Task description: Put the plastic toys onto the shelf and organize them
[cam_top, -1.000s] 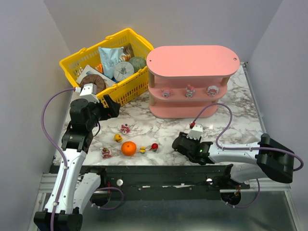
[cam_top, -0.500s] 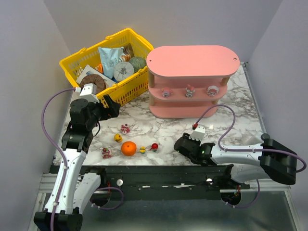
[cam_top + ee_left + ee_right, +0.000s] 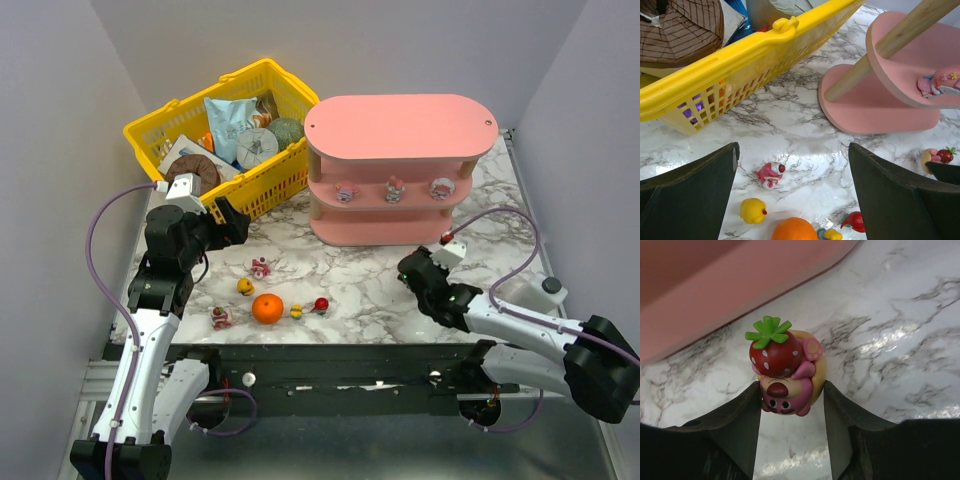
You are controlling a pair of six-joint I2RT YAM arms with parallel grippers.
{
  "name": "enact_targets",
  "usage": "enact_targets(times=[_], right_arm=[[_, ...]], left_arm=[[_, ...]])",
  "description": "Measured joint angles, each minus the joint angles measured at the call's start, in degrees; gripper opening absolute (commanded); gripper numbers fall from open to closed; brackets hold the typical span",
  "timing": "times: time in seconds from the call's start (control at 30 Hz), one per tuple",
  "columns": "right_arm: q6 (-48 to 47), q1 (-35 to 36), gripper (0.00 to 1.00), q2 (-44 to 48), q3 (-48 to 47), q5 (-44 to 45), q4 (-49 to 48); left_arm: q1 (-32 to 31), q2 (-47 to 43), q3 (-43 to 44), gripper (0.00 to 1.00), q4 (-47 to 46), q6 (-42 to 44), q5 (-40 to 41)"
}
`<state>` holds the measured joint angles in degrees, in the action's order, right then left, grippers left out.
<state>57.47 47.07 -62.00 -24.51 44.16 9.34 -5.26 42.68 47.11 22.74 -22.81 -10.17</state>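
Presently, the strawberry bear toy (image 3: 785, 371) is clenched in your right tool (image 3: 791, 399). The pads pinch the bear's head only, and the strawberry stands clear beyond them. The toy hangs over the tabletop (image 3: 360, 272) just in front of the shelf (image 3: 400, 125), which stands toward the far right corner.

Findings, risk:
- The hold is narrow and on rounded plastic. If the strawberry brushes a board on entry, I judge the toy may twist or pop free.
- The middle board already carries three toys (image 3: 394, 188) in a row. A wide approach could knock one off.
- The right arm's purple cable (image 3: 490, 212) arcs close to the lowest board and may catch its rim.
- Your left tool (image 3: 792, 150) is released and empty, hovering beside the yellow basket (image 3: 262, 68) near the left edge. Below it, five loose toys (image 3: 261, 267) lie near the near edge, left of centre, grouped about the orange ball (image 3: 267, 309). A careless descent could set the ball rolling and scatter them.

Findings, surroundings:
- The tabletop is hard, glossy white marble pattern. A dropped toy would likely skid.
- Plain lilac-grey walls (image 3: 60, 120) stand close on the left, far and right sides, which limits swing room.
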Motion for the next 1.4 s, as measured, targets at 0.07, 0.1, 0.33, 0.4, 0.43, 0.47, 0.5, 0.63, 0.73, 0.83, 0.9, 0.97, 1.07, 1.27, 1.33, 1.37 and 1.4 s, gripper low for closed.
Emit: enact_targets(times=[0.07,0.1,0.33,0.4,0.43,0.47,0.5,0.63,0.73,0.83,0.9,0.97,1.07,1.27,1.33,1.37,1.4], right_arm=[[-1.4,-3.0,0.43,0.1,0.1,-0.1,-1.4],[-2.0,-4.3,0.43,0.0,0.1,-0.3,-2.2],[-4.9,-13.0,0.44,-1.5,0.2,-4.0,-10.0],[-5.4,-14.9,0.44,-2.8,0.2,-5.1,-11.9],[-5.6,-15.6,0.44,-3.4,0.2,-5.7,-12.8],[-5.9,-16.2,0.44,-4.1,0.2,-6.2,-13.7],[-6.1,-16.7,0.44,-4.6,0.2,-6.7,-14.5],[-6.3,-18.1,0.47,-6.7,0.2,-8.4,-17.1],[-6.5,-18.8,0.49,-7.8,0.2,-9.7,-19.2],[-6.6,-19.1,0.49,-9.1,0.2,-10.5,-21.5],[-6.8,-19.4,0.49,-10.1,0.2,-10.9,-22.7],[-7.0,-19.8,0.49,-10.9,0.2,-11.1,-23.5],[-7.4,-20.4,0.49,-12.2,0.2,-11.3,-24.5],[-8.9,-21.3,0.51,-13.4,0.2,-11.3,-26.1],[-9.6,-21.3,0.52,-13.6,0.2,-11.4,-26.9],[-10.1,-21.4,0.52,-13.7,0.2,-11.5,-27.4],[-10.6,-21.4,0.52,-14.0,0.1,-11.6,-27.9]], left_arm=[[0.0,0.0,0.0,0.99,0.0,0.0,0.0],[0.0,0.0,0.0,0.99,0.0,0.0,0.0],[0.0,0.0,0.0,0.99,0.0,0.0,0.0],[0.0,0.0,0.0,0.99,0.0,0.0,0.0],[0.0,0.0,0.0,0.99,0.0,0.0,0.0],[0.0,0.0,0.0,0.99,0.0,0.0,0.0],[0.0,0.0,0.0,0.99,0.0,0.0,0.0],[0.0,0.0,0.0,0.99,0.0,0.0,0.0],[0.0,0.0,0.0,0.99,0.0,0.0,0.0],[0.0,0.0,0.0,0.99,0.0,0.0,0.0],[0.0,0.0,0.0,0.99,0.0,0.0,0.0],[0.0,0.0,0.0,0.99,0.0,0.0,0.0],[0.0,0.3,0.0,0.99,0.0,0.0,0.0],[0.0,0.4,0.0,0.99,0.0,0.0,0.0],[0.0,0.4,0.0,0.99,0.0,0.0,0.0],[0.0,0.4,0.0,0.99,0.0,0.0,0.0],[0.0,0.4,0.0,0.99,0.0,0.0,0.0]])
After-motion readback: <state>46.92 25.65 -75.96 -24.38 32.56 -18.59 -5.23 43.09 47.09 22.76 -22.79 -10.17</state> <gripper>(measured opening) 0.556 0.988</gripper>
